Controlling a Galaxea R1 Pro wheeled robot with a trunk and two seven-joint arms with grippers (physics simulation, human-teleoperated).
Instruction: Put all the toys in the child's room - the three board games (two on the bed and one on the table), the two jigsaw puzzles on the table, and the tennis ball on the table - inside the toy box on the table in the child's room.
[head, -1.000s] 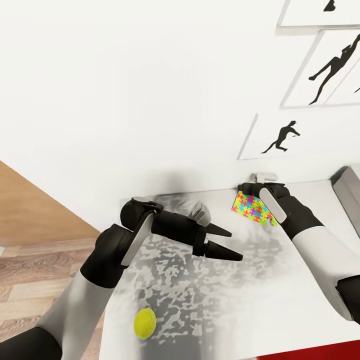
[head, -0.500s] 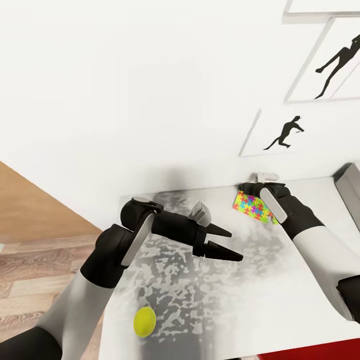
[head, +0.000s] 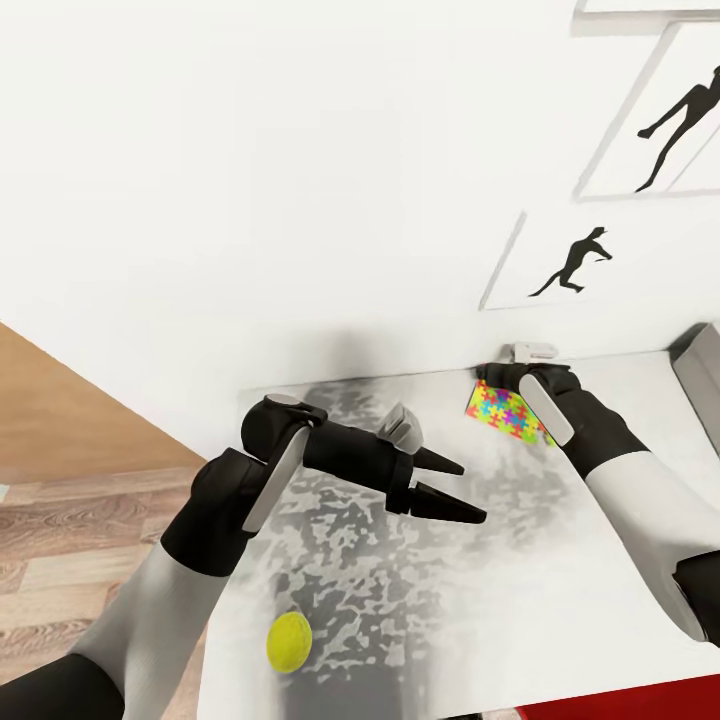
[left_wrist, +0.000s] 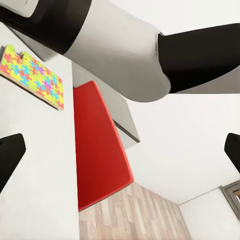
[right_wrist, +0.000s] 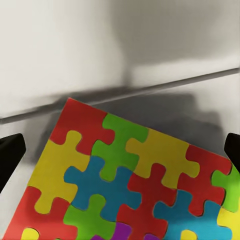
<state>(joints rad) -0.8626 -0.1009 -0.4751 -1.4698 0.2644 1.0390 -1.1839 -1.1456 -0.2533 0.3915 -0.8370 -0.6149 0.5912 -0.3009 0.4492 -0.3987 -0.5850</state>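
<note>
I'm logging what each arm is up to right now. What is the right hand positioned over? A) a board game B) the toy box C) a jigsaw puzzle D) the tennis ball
C: the right hand is open right above the jigsaw puzzle, at the wall end of the table; the tennis ball lies far off near the left arm.

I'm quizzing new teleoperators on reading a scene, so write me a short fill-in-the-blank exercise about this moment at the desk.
1. The right gripper hangs over the jigsaw puzzle, its fingers spread ____.
2. The tennis ball lies on the table nearer the ____ arm.
3. The left gripper holds ____.
4. The puzzle lies close to the ____ at the table's far edge.

Missing words: open; left; nothing; wall
</note>
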